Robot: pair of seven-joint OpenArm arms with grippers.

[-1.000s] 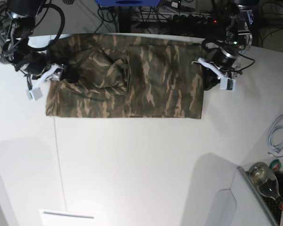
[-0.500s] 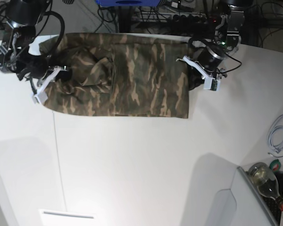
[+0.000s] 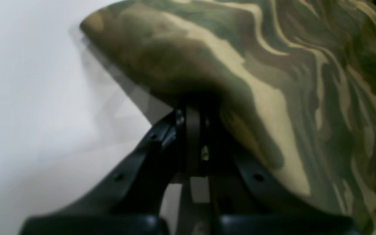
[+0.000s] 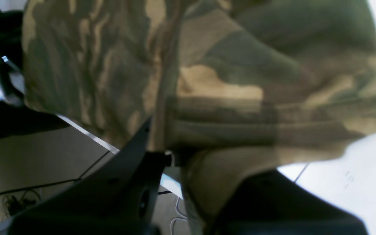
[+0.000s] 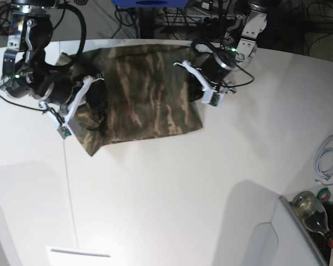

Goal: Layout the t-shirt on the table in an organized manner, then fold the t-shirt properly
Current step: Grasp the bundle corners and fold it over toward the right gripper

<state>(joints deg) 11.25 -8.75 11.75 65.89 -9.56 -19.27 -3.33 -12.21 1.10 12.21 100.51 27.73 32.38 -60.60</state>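
Both tools are clamping the t-shirt [image 5: 139,94]: left tool [image 5: 202,91] is pinching its edge, right tool [image 5: 80,105] is gripping the opposite side, so the cloth is stretching between them over the white worktop [image 5: 166,188].

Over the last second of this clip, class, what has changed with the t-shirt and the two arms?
Both arms swung inward, the left one dragging its end of the t-shirt toward the middle, so the cloth is now narrower and bunched. The right gripper went from open to shut on the shirt's edge; the left gripper kept its pinch. The table, cable and bottle stayed put.
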